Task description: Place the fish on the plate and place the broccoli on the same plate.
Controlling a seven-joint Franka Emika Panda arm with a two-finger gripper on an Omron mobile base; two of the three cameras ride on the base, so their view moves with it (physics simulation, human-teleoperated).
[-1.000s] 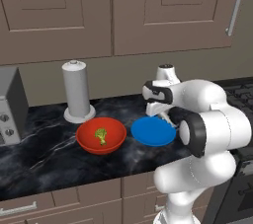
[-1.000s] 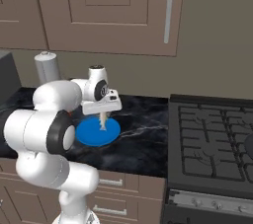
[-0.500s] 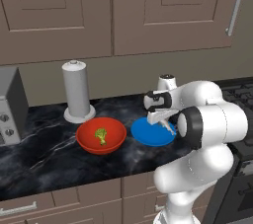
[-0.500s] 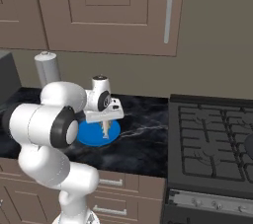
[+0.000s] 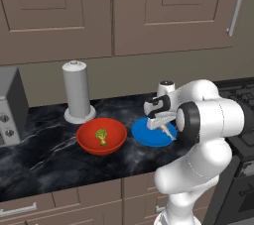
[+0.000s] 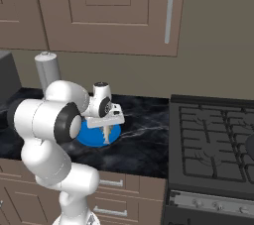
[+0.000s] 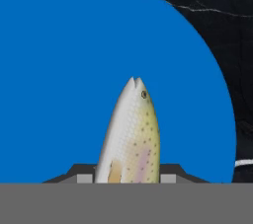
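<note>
My gripper (image 5: 162, 125) is shut on the fish (image 5: 166, 131), a slim pale fish that is held roughly level just over the bright blue plate (image 5: 143, 133). From the right base, the fish (image 6: 106, 135) shows below the gripper (image 6: 106, 126) above the plate (image 6: 91, 135). The hand view looks straight down: the fish (image 7: 132, 131) sticks out between the fingertips of the gripper (image 7: 127, 174), with the plate (image 7: 74, 65) behind it. The broccoli (image 5: 101, 136) lies in the red bowl (image 5: 85, 136), left of the plate.
A grey cylinder (image 5: 77, 91) stands behind the bowl, and a toaster (image 5: 10, 106) sits at the far left. A black stove (image 6: 218, 140) lies right of the dark marble counter (image 6: 144, 144). Cabinets hang above.
The hand has sunk lower and shifted slightly toward the counter's front, bringing the fish down close over the blue plate.
</note>
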